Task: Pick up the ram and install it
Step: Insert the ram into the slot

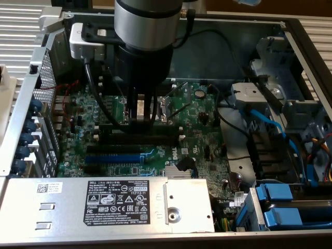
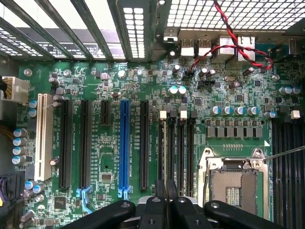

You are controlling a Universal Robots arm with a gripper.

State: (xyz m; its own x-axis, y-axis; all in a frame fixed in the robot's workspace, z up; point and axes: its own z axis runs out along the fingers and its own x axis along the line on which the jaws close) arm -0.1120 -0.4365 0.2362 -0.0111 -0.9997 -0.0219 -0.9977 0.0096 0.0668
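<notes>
Black metal gripper [image 1: 141, 119] fingers [image 2: 159, 193] nearly pressed together, pinching the thin, flat, pale-labelled ram [image 1: 140, 110] above the glossy green motherboard's [image 1: 202, 142] middle.

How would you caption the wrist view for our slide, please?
Shut gripper over black memory slots, between the blue expansion slot and the CPU socket.

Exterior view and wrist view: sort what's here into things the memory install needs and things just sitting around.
Job in hand:
fingers, shut, down at the black memory slots; whether they pinch anything is unclear.

Lying about:
blue expansion slot, white slot, CPU socket, red-and-black twisted wire, power supply, blue drive carriers.
</notes>
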